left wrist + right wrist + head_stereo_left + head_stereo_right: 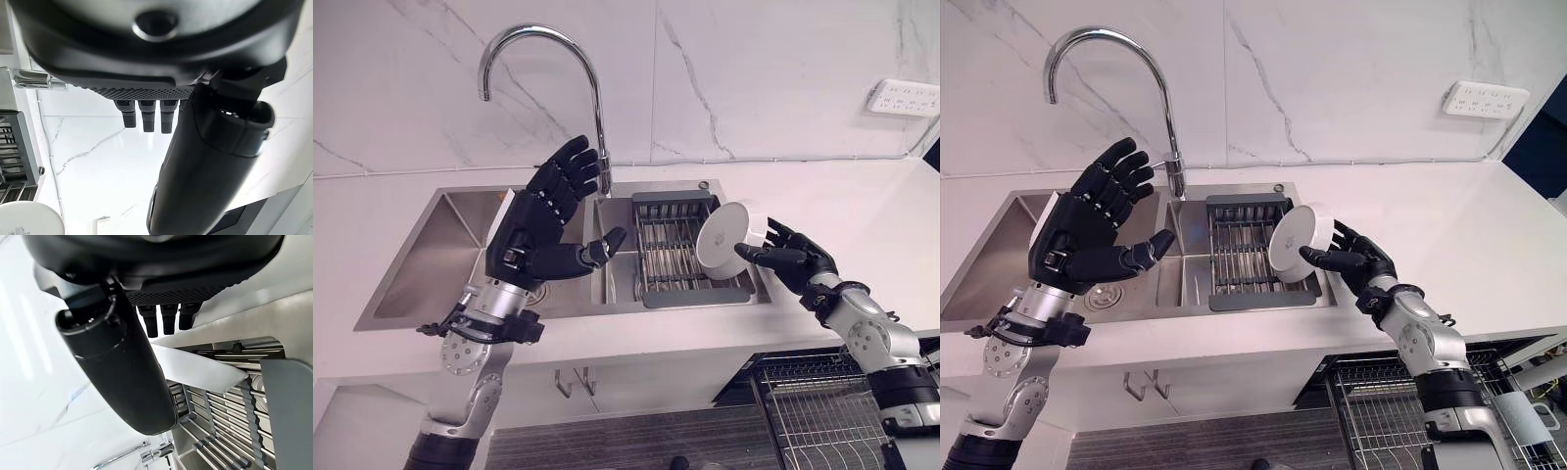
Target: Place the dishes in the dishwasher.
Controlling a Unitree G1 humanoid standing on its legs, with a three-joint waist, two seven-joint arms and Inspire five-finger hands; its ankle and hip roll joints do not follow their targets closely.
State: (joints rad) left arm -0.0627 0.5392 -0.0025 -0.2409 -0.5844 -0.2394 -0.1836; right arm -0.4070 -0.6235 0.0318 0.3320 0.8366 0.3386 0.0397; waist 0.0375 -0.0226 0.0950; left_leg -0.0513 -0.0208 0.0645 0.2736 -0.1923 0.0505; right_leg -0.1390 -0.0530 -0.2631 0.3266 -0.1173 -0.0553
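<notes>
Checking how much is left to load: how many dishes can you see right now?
1. A white bowl rests tilted in the drying rack in the sink, the open right hand at its edge. The bowl may hide others.

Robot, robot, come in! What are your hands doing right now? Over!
Right hand open at white bowl resting in drying rack. Left hand open, raised over sink. Dishwasher rack below, nothing blocking.

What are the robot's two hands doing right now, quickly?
Left hand: open, fingers spread, raised above the sink, holding nothing.
Right hand: open around the edge of a white bowl, which rests tilted in the drying rack.
</notes>
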